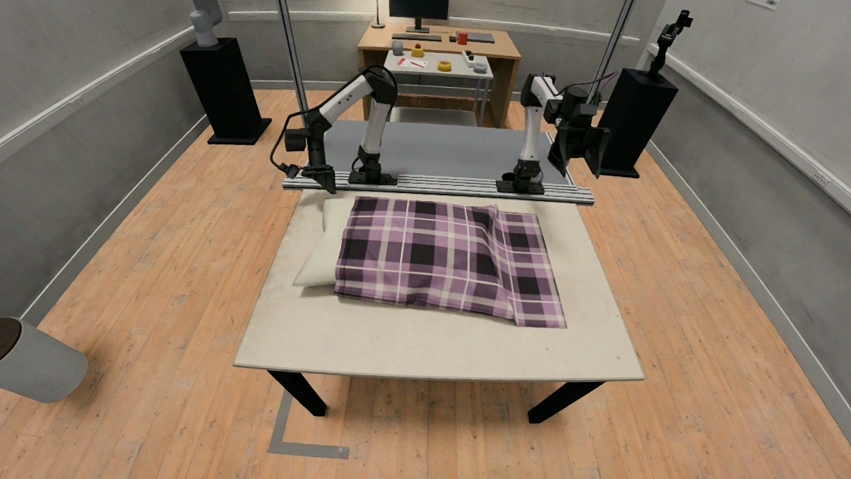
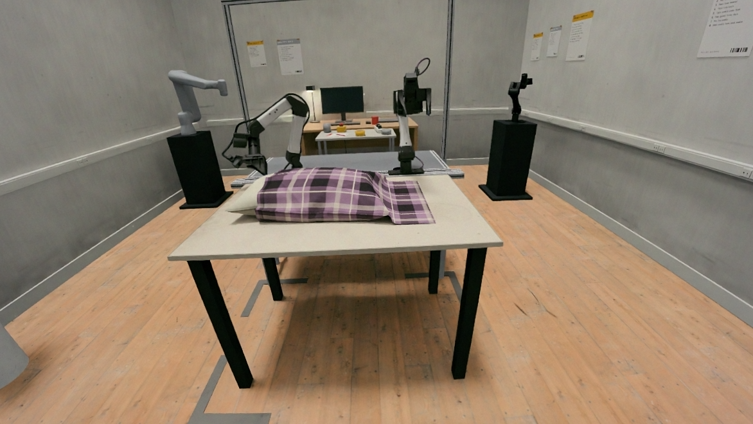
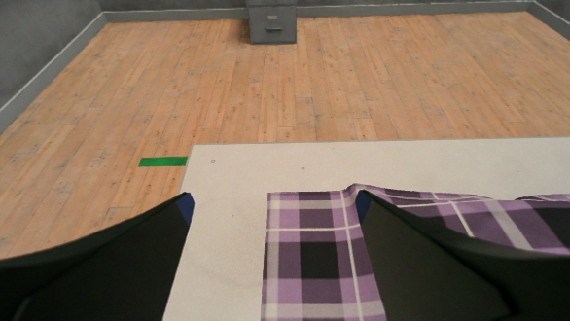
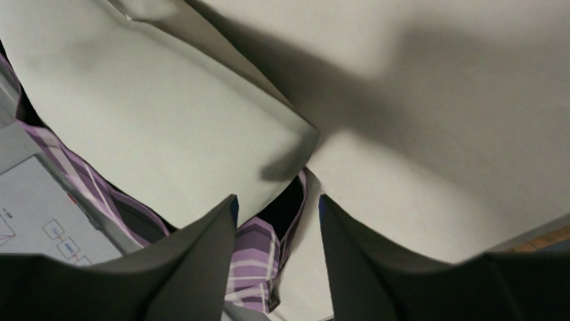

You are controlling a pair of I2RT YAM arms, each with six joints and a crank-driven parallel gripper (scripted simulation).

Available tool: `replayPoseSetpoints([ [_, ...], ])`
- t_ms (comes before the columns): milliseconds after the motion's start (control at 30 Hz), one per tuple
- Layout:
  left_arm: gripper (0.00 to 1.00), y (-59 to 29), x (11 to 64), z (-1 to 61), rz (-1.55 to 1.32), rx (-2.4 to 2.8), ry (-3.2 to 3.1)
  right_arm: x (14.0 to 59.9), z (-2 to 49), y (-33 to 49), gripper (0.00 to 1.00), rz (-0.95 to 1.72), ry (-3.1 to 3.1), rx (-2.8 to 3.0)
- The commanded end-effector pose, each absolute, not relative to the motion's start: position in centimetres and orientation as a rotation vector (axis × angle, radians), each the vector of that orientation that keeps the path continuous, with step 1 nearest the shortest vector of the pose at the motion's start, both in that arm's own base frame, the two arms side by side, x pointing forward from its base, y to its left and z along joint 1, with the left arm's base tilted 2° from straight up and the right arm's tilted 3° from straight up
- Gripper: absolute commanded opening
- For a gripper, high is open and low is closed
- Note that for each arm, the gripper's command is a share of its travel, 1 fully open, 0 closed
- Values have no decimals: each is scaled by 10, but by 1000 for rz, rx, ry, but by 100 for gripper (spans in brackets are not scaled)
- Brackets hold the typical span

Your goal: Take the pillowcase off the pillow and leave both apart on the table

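Note:
The pillowcase (image 1: pixel 422 255) (image 2: pixel 321 194) (image 3: pixel 316 258) (image 4: pixel 248 258), purple and black plaid, covers most of the pillow. Its empty end lies flat at the picture's right in the top and exterior views. The pale pillow (image 1: pixel 318 264) (image 2: pixel 245 200) (image 4: pixel 170 122) sticks out of its mouth at the picture's left. The mouth's edge stands a little off the pillow in the right wrist view. My right gripper (image 1: pixel 330 189) (image 2: pixel 263 169) (image 4: pixel 278 198) is partly open and empty, close to the pillow's rear corner by the mouth. My left gripper (image 1: pixel 579 169) (image 2: pixel 413 110) (image 3: pixel 274 195) is wide open and empty, raised behind the flat end.
The white table (image 1: pixel 417 350) (image 2: pixel 326 239) (image 3: pixel 214 272) (image 4: pixel 413 195) bears both. A metal rail (image 1: pixel 446 183) with the arm bases runs along its rear edge. A grey surface (image 1: pixel 446 148) lies behind the rail.

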State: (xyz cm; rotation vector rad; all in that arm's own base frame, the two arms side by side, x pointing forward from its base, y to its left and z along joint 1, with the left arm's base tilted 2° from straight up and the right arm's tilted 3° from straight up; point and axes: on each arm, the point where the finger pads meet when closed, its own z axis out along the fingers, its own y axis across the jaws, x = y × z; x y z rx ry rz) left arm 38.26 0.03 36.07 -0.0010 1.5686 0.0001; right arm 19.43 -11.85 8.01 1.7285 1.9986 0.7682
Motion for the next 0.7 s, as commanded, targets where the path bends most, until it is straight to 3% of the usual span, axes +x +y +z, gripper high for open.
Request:
replayPoseSetpoints([
  [0,100,1,382,385,6,-5,1509,199,69,-119,46,763,1994,1751],
  [667,100,1,382,385,6,-5,1509,214,50,-116,46,759,1995,1751],
])
